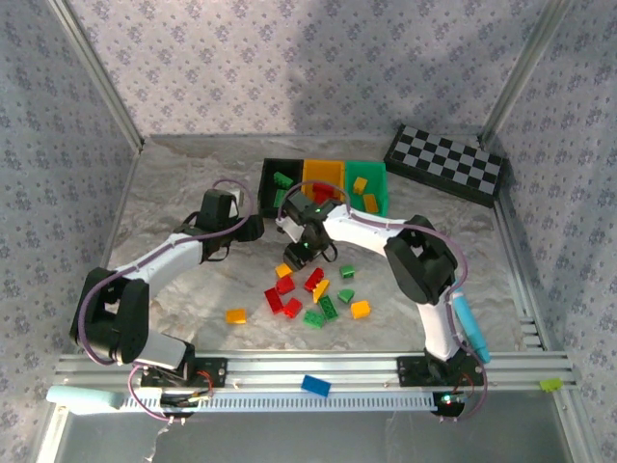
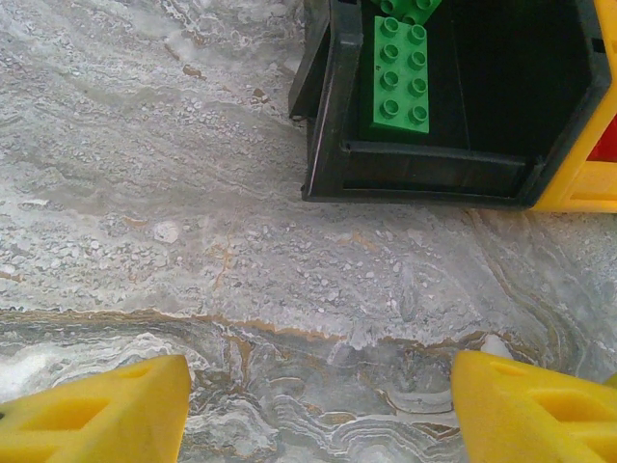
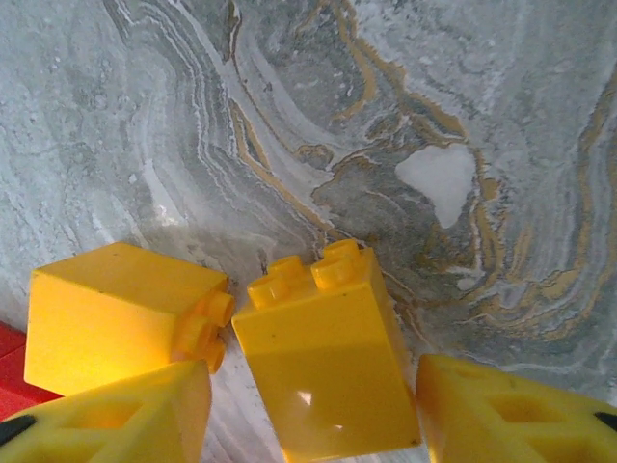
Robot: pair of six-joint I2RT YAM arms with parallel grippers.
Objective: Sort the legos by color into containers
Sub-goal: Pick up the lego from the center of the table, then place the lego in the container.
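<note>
Straddling a glossy studded yellow brick point(image 3: 323, 357) on marble point(image 3: 434, 116): right gripper point(image 3: 313, 391)

Three containers point(image 1: 267, 188) stood together, one black, one yellow point(image 1: 323, 170), one green point(image 1: 381, 185), roughly a dozen loose legos point(image 1: 284, 285) lay on the table point(image 1: 174, 203), about four each of red, green and yellow, one blue brick point(image 1: 315, 386), one checkered board point(image 1: 445, 164).

My overhead camera sits high behind the near edge of the grey marbled table point(image 1: 164, 183), facing down over all of it. The left wrist camera looks down from close at the black open-topped plastic bin point(image 2: 424, 174) (the overhead view shares it, toward the far edge). The right wrist camera sits nearest, just above the surface.
</note>
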